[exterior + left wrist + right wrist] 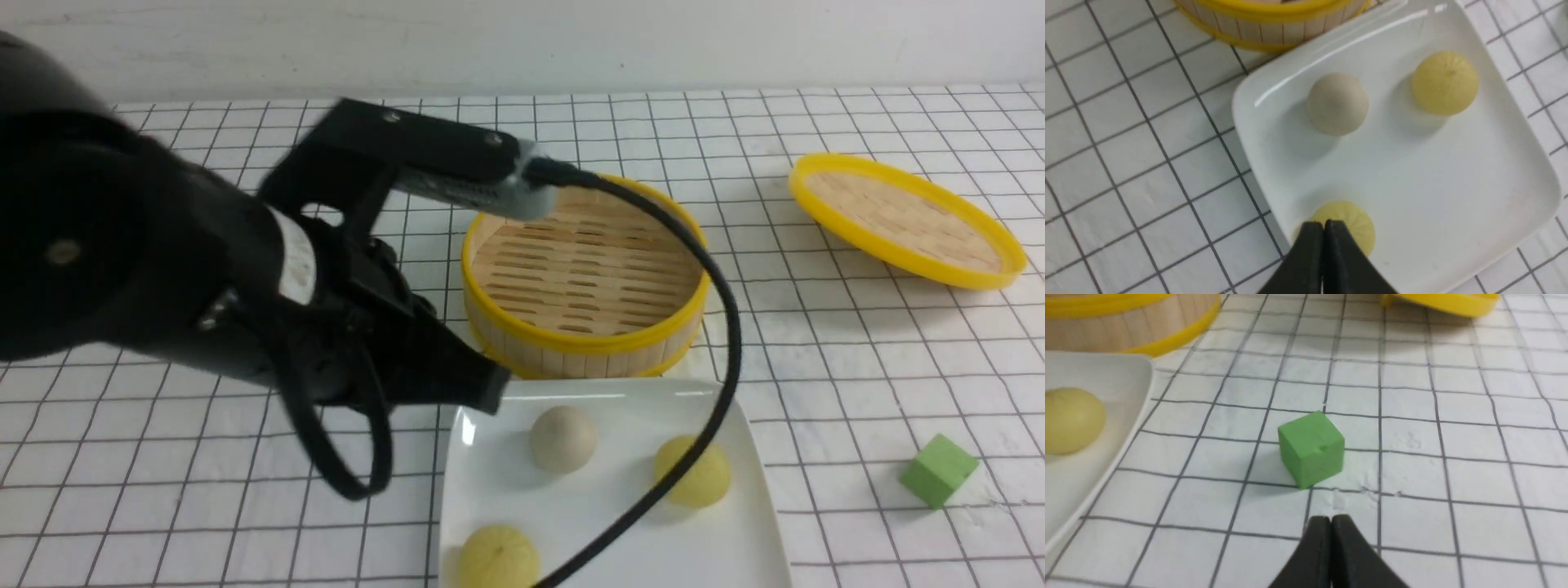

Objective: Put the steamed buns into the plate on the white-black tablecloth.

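Since all three steamed buns (563,438) already sit apart from one another on the plate (612,523) on the white-black tablecloth (163,523), the task looks complete. Nearest, the left gripper (1323,228) hangs over the plate's near corner, fingers pressed together on nothing; the right gripper (1330,524), likewise closed and empty, faces the green cube (1311,448). Beyond the plate, the bamboo steamer (584,278) stands empty.

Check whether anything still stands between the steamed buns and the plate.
Nothing visible does. All three steamed buns already lie on the plate, and the bamboo steamer behind it is empty. The left gripper is shut, holding nothing.
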{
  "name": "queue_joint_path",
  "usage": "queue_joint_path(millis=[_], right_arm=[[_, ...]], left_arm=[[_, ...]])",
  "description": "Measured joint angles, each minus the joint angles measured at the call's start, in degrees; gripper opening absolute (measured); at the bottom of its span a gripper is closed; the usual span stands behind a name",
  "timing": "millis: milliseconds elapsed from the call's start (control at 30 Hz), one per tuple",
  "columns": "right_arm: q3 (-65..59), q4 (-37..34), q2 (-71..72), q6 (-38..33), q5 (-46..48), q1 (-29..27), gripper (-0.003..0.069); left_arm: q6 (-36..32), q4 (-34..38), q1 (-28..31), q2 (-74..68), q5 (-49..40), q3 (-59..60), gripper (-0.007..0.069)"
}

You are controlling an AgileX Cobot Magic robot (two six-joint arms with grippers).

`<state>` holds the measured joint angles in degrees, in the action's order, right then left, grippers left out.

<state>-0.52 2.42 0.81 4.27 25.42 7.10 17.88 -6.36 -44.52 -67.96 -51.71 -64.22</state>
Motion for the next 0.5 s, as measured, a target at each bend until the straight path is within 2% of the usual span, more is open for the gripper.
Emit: queue_joint_path(millis=[133,300,433,500], right_arm=[[-0.3,1.2,0.0,0.0,-1.2,-1.8,0.0018],[-0.3,1.5,0.0,-0.1,-1.2,-2.3,0.002],[-0.3,1.5,0.0,-0.1,-1.3,-2.6,0.002],[-0.3,1.5,0.0,-0.1,-1.3,-2.6,0.002]], left_arm=[[1.5,-2.9,0.0,5.7,-2.1,0.0,0.0022],[7.9,-8.2,0.0,16.4,-9.7,1.1,0.0022],[13.8,-12.1,0.0,28.2,-10.3,9.3,0.0022],[17.7,-14.2,0.0,35.0,-5.6,17.4,0.0022]])
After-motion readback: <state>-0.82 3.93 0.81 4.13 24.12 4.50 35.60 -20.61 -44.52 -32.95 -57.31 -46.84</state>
